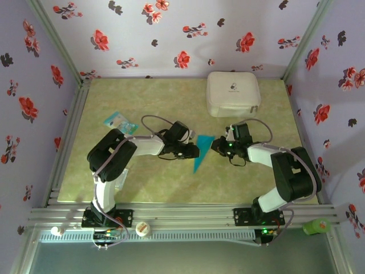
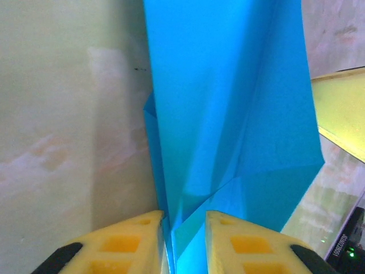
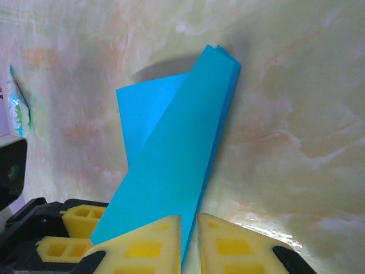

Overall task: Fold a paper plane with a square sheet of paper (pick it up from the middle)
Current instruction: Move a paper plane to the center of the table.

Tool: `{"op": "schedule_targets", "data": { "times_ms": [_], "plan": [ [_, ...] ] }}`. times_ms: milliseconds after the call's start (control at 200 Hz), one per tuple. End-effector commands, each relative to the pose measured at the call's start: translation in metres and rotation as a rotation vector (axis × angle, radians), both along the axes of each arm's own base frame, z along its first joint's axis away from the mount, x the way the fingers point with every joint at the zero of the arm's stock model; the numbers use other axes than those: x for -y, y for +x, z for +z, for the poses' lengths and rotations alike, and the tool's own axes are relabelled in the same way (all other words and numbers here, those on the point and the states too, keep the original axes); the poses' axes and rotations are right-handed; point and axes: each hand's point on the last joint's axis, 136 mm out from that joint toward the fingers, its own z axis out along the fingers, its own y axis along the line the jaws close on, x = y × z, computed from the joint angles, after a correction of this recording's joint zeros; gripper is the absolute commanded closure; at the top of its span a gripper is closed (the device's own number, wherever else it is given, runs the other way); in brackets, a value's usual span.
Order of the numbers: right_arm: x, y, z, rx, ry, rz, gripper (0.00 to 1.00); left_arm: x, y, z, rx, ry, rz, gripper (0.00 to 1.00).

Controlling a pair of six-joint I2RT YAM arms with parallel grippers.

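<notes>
The square sheet of paper is folded into a slim teal-blue paper plane (image 1: 201,151), with its wide end toward the back and its sharp point toward the near edge. It lies between the two grippers at the table's middle. My left gripper (image 1: 193,150) is at its left side, closing on the folded layers (image 2: 228,114), which run up between the yellow fingers (image 2: 137,240). My right gripper (image 1: 217,146) is at its right side and pinches a long folded flap (image 3: 171,165) in a narrow gap between its fingers (image 3: 228,245).
A white zipped case (image 1: 232,93) stands at the back right of the mat. A small pale-blue printed packet (image 1: 120,121) lies at the left, its edge also in the right wrist view (image 3: 17,105). Flowered walls enclose three sides.
</notes>
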Motion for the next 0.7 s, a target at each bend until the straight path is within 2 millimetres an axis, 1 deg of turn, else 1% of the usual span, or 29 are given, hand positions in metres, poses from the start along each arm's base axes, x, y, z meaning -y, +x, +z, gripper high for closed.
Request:
{"op": "schedule_targets", "data": {
  "times_ms": [0, 95, 155, 280, 390, 440, 485, 530, 575, 650, 695],
  "plan": [
    [0.001, -0.001, -0.004, -0.016, 0.015, -0.013, 0.85, 0.008, -0.005, -0.002, -0.011, -0.023, -0.024, 0.77],
    [0.001, -0.001, -0.004, -0.014, 0.017, -0.014, 0.85, 0.009, -0.005, 0.0, -0.007, -0.031, -0.022, 0.81],
    [0.001, -0.001, -0.002, -0.012, 0.018, -0.016, 0.85, 0.01, -0.004, 0.002, -0.002, -0.043, -0.017, 0.85],
    [0.002, -0.002, 0.0, -0.011, 0.015, -0.02, 0.84, 0.013, -0.001, 0.013, 0.019, -0.079, -0.006, 0.95],
    [0.004, -0.002, 0.004, -0.01, 0.01, -0.027, 0.82, 0.014, 0.0, 0.022, 0.038, -0.098, -0.005, 0.99],
    [0.004, -0.003, 0.008, -0.009, 0.011, -0.036, 0.76, 0.013, 0.001, 0.025, 0.048, -0.098, 0.0, 1.0],
    [0.006, -0.003, 0.012, -0.008, 0.013, -0.052, 0.74, 0.01, 0.001, 0.026, 0.059, -0.088, 0.008, 1.0],
    [0.007, -0.003, 0.018, 0.004, 0.02, -0.064, 0.71, 0.005, 0.002, 0.025, 0.071, -0.065, 0.021, 1.0],
    [0.007, -0.002, 0.024, 0.014, 0.032, -0.081, 0.67, -0.003, 0.004, 0.023, 0.09, -0.022, 0.042, 1.0],
    [0.002, -0.001, 0.035, 0.035, 0.073, -0.077, 0.6, -0.015, 0.006, 0.019, 0.129, 0.054, 0.065, 1.0],
    [-0.003, 0.0, 0.04, 0.033, 0.098, -0.059, 0.58, -0.021, 0.007, 0.017, 0.142, 0.091, 0.079, 1.0]
  ]
}}
